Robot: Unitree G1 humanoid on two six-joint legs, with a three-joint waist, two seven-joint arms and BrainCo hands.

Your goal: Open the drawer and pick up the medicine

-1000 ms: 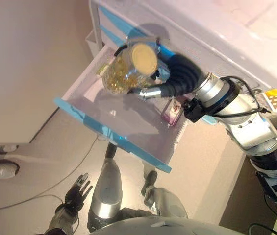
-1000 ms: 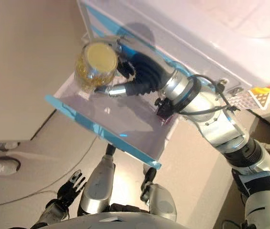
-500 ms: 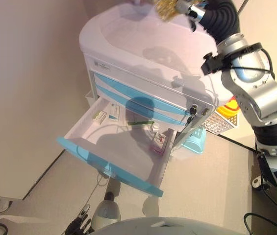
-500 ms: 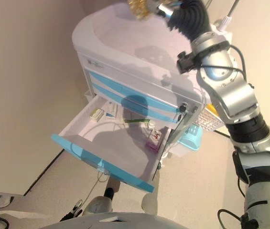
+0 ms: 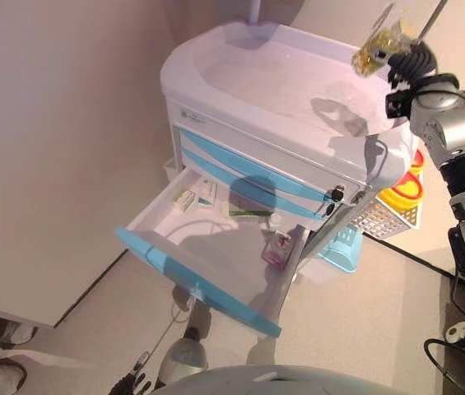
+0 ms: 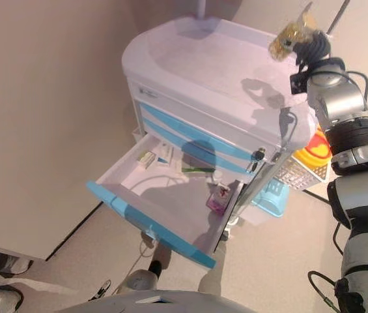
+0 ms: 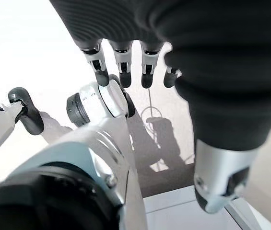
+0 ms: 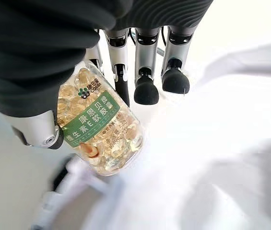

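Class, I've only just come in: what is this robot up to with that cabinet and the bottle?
The robot's right hand holds a clear bottle of yellow capsules, raised above the far corner of the white cabinet's top. The cabinet's bottom drawer stands pulled open, with a few small boxes and a pink packet left inside. The left hand hangs idle low down by the floor, fingers relaxed. So the medicine is out and lifted.

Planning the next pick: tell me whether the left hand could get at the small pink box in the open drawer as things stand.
Probably yes. The drawer is pulled fully out, with nothing over the pink box. The left hand is open and hangs low beneath the drawer front, so it must first rise over that edge.
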